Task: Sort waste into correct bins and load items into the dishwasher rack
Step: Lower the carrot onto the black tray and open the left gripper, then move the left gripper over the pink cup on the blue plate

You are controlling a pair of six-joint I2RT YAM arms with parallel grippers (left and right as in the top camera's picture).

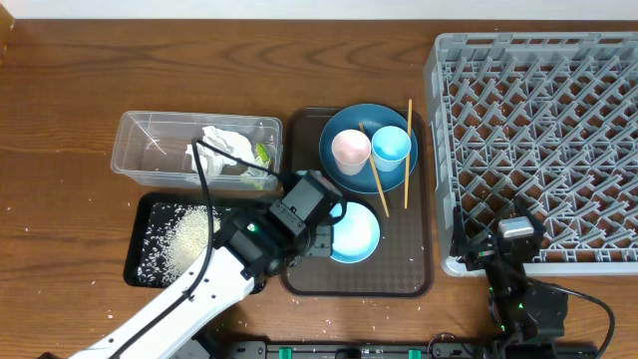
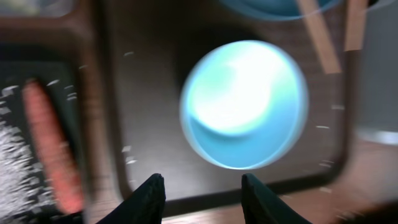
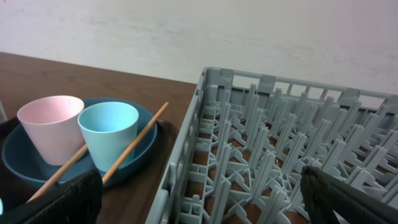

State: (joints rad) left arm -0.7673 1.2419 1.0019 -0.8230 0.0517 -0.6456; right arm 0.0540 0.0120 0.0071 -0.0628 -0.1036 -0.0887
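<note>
the waste looks sorted: the napkin and wrapper lie in the clear tub at far left, while the rice and, it seems, the carrot are in the black tray. the rack on the right holds nothing yet. the plate, pink cup, light-blue cup, chopsticks and bowl sit on the brown tray. our left gripper hangs over the bowl's near-left side, jaws partly apart, empty. the right gripper gapes wide by the rack's near edge.
</note>
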